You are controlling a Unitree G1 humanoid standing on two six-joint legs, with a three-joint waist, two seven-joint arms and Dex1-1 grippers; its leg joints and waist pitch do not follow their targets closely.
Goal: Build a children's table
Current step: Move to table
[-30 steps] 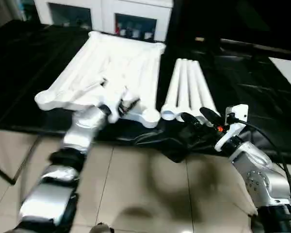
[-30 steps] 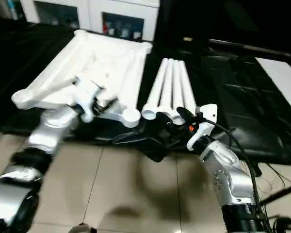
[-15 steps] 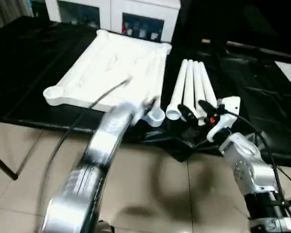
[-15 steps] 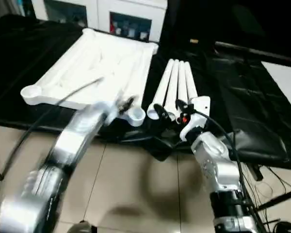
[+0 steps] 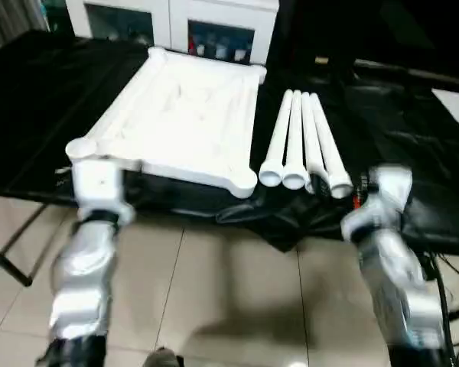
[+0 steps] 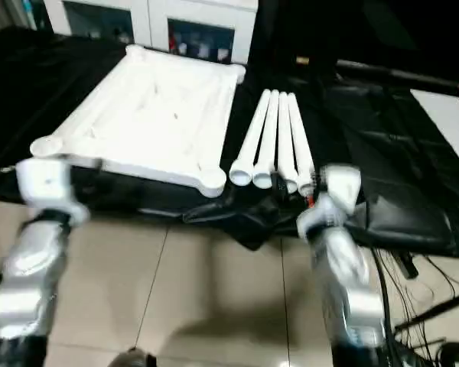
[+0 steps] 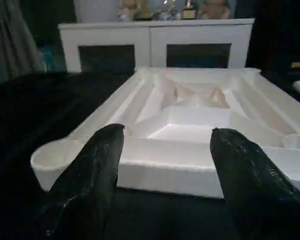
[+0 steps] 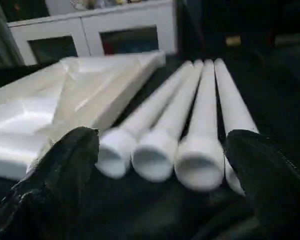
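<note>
Both grippers pulled back off the table parts, fingers apart and empty.

The left gripper [image 7: 162,185] has its two black fingers spread with nothing between them, facing the near edge of the table top [image 5: 183,122]; a second ago that arm reached over the top's near corner, and it now hangs back beside the near left corner socket [image 5: 80,147]; the right gripper [image 8: 165,190] stands wide open before the open ends of the four legs [image 5: 302,145], further back from them than earlier; no writing can be read on any part; the top lies ribbed side up on the black cloth [image 5: 38,99], long axis running away from the robot toward the white cabinet [image 5: 176,19]; the legs lie side by side just right of it, parallel, wide ends nearest the robot.
</note>
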